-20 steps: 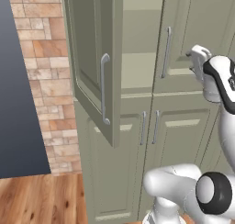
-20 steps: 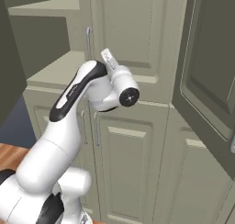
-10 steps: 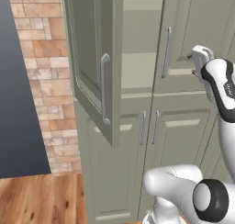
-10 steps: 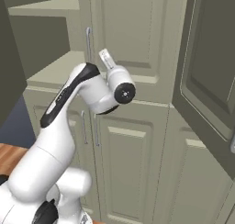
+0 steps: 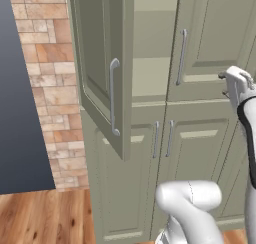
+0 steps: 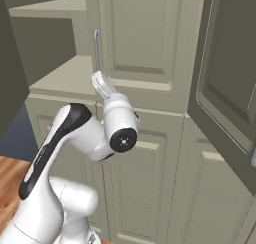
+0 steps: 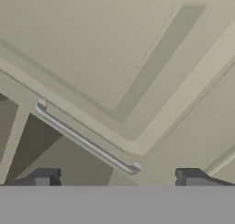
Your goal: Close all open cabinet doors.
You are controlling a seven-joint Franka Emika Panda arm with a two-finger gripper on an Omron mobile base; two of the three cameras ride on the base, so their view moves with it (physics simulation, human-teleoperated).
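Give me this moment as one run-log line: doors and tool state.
left upper door: open | middle upper door: shut | right upper door: open | tool: open, holding nothing, near middle door's handle

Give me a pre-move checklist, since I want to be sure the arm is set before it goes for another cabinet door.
1. Gripper open, holding nothing: ok; the dark fingertips stand wide apart.
2. Middle sage-green upper cupboard door with the long vertical silver bar handle shut: ok, it lies flush with the cabinet front.
3. Left sage-green upper door shut: not ok, it is swung out with bare shelves beside it.
4. Right sage-green upper door shut: not ok, it stands out from the cabinet.
5. Shorter lower doors shut: ok.
6. Clear path to either open door: cannot tell.
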